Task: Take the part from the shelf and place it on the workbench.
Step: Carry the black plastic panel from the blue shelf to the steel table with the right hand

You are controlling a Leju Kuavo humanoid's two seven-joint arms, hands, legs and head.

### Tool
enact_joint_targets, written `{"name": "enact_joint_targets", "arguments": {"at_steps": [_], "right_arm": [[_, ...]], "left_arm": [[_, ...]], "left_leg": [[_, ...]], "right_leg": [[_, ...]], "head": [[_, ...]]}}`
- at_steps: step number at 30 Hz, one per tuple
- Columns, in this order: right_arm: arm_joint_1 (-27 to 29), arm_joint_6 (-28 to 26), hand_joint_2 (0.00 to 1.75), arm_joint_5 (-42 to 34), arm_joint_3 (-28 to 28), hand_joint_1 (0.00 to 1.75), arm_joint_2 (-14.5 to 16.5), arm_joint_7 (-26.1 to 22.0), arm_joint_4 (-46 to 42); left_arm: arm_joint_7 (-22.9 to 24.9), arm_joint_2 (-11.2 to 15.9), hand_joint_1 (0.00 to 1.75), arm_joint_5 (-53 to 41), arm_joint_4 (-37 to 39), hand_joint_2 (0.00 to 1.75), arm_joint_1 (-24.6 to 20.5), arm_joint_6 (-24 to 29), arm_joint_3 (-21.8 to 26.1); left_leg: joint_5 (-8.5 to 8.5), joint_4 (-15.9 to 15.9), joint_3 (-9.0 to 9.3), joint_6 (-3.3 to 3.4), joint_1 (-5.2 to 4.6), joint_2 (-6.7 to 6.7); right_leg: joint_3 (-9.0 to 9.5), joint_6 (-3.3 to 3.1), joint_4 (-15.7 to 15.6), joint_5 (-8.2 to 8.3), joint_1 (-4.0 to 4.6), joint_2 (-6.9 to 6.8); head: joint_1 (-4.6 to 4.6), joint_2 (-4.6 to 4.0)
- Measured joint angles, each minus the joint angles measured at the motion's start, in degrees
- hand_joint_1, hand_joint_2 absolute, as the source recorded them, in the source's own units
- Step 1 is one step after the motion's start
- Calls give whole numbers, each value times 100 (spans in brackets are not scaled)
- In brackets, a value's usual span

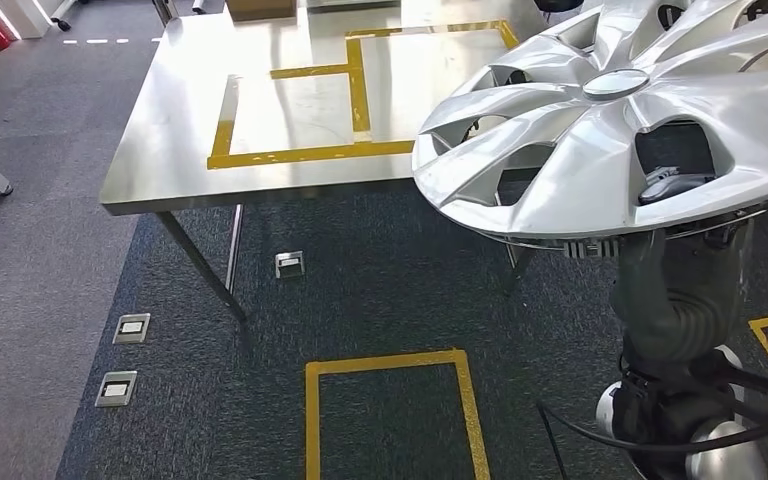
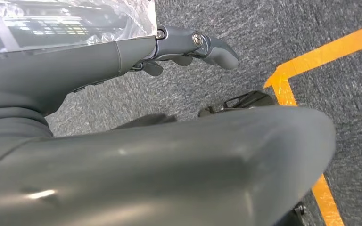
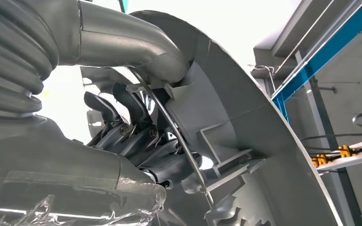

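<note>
**Wheel cover riding in the right hand, workbench ahead and to the left**

While the robot is facing the steel workbench, the head view is showing the silver wheel cover held up on the robot's right, its face lying roughly flat and tilting a little, its near-left rim overhanging the bench's front right corner. Grey fingers of the right hand are poking through one of the openings between the spokes. The yellow-taped rectangle on the benchtop is lying ahead and to the left of the cover, so the coming move looks like a carry forward and leftward by the right arm.

Seen from the left wrist, the left hand is hanging over grey carpet beside a yellow tape line, fingers loosely spread and holding nothing.

Seen from the right wrist, the right hand's fingers are hooking through the ribbed back of the wheel cover, the thumb pressing its inner wall, so the hand is grasping the cover from underneath.
</note>
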Motion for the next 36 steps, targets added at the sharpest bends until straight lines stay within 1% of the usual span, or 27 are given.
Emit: {"name": "enact_joint_targets", "arguments": {"at_steps": [1,2,3,4,5,6,7,9,11,12,13,15,16,17,18,20,21,22,23,25,27,28,31,32,33,34,36], "right_arm": [[1,0,175,0,1,175,2,0,6],[1,0,175,1,2,175,5,0,11],[2,0,175,1,3,175,9,0,15],[2,0,175,2,4,175,11,0,16],[3,0,175,2,5,175,14,0,18],[-2,2,175,2,8,175,15,-1,21],[-3,3,175,2,9,175,17,-3,25],[-4,5,175,1,11,175,24,-6,31],[0,6,175,-1,7,175,29,-5,32],[-5,8,175,-1,5,175,28,-5,34],[-5,9,175,-1,4,175,28,-4,39],[-2,11,175,-1,5,175,28,-4,58],[2,11,175,-1,6,175,28,-4,70],[5,13,175,-1,7,175,28,-4,82],[5,14,175,-1,7,175,28,-4,90],[9,17,175,-1,8,175,28,-4,100],[13,17,175,-1,10,175,29,-5,108],[19,17,175,-1,11,175,29,-7,116],[27,17,175,-2,13,175,29,-9,122],[34,17,175,-4,10,175,29,-12,125],[33,16,175,-5,6,175,31,-11,126],[35,16,175,-5,6,175,31,-11,127],[51,15,175,-5,10,175,31,-10,137],[55,15,175,-5,10,175,31,-10,140],[58,15,175,-5,11,175,31,-10,143],[59,15,175,-5,13,175,31,-10,142],[56,15,175,-5,13,175,31,-11,142]], "left_arm": [[1,0,0,0,0,175,13,-1,0],[1,0,0,0,0,175,27,-1,0],[1,0,0,0,0,175,39,-1,0],[1,1,0,0,0,175,45,-1,0],[1,6,0,0,2,175,48,0,0],[1,9,0,0,3,175,53,0,1],[1,14,0,-2,4,175,56,-1,1],[7,17,0,-4,4,175,63,-3,2],[9,19,0,-14,5,175,58,3,4],[7,20,0,-20,5,175,52,9,6],[5,16,0,-24,5,175,49,14,8],[8,-1,0,-24,4,175,65,16,10],[12,-12,0,-24,4,175,82,14,9],[16,-19,0,-24,4,175,99,12,9],[21,-26,0,-24,4,175,112,10,9],[27,-33,0,-24,5,175,124,12,9],[28,-36,0,-24,5,175,125,14,10],[31,-36,0,-24,5,175,124,16,10],[36,-37,0,-24,5,175,126,17,10],[42,-38,0,-25,4,175,111,16,9],[38,-38,0,-25,4,175,77,15,9],[36,-38,0,-25,4,175,62,16,10],[38,-37,0,-24,4,175,76,14,10],[40,-37,0,-24,4,175,86,13,9],[42,-37,0,-24,4,175,92,11,9],[43,-37,0,-24,4,175,94,10,9],[43,-33,0,-24,5,175,97,10,9]], "left_leg": [[-9,263,-190,12,-3,0],[89,344,-305,32,-11,1],[306,210,-325,67,-26,1],[604,-104,-264,123,-52,1],[836,-395,-179,197,-81,9],[1006,-644,-87,272,-122,17],[1069,-795,-21,337,-161,25],[1016,-939,73,417,-214,38],[897,-1225,261,449,-174,30],[844,-1356,366,452,-146,17],[798,-1450,448,442,-118,-1],[735,-1475,527,426,-106,-25],[689,-1474,572,414,-100,-31],[639,-1474,633,400,-92,-36],[584,-1473,706,381,-80,-43],[458,-1470,849,324,-52,-54],[404,-1462,904,290,-46,-59],[356,-1454,928,249,-45,-62],[318,-1447,945,206,-47,-61],[260,-1455,1002,128,-51,-55],[188,-1277,966,84,-52,-37],[110,-1027,859,73,-52,-28],[-325,32,307,62,-54,-15],[-389,196,167,68,-55,-15],[-325,164,100,79,-57,-14],[-117,-54,99,99,-62,-14],[499,-689,161,181,-97,-9]], "right_leg": [[53,-12,0,-45,18,1],[116,-18,0,-96,37,6],[195,-21,-1,-153,55,10],[283,-19,-4,-215,73,11],[359,-13,-20,-272,80,8],[420,7,-37,-316,84,8],[456,36,-65,-341,77,5],[485,114,-101,-325,60,-4],[447,175,-16,-298,56,-18],[359,201,147,-318,55,-14],[203,225,407,-386,50,-6],[-239,284,1040,-618,27,11],[-444,314,1257,-699,17,11],[-580,335,1316,-684,8,10],[-630,347,1191,-543,4,9],[-551,350,538,39,1,7],[-512,339,230,256,14,3],[-492,295,41,399,30,3],[-500,239,-27,427,48,5],[-485,110,-30,367,57,7],[-377,35,-75,312,34,-1],[-305,9,-100,285,23,-6],[-106,-29,-126,160,36,-4],[-35,-30,-126,108,44,4],[41,-30,-126,54,53,12],[126,-26,-126,-1,63,18],[288,-6,-132,-110,84,20]], "head": [[-13,0],[-22,0],[-32,0],[-40,0],[-37,0],[-27,0],[-25,-1],[-37,-1],[-50,0],[-32,0],[-2,0],[67,0],[88,0],[103,0],[110,0],[139,0],[158,0],[176,0],[186,0],[178,0],[148,0],[122,0],[42,0],[25,0],[8,0],[-10,0],[-27,0]]}}
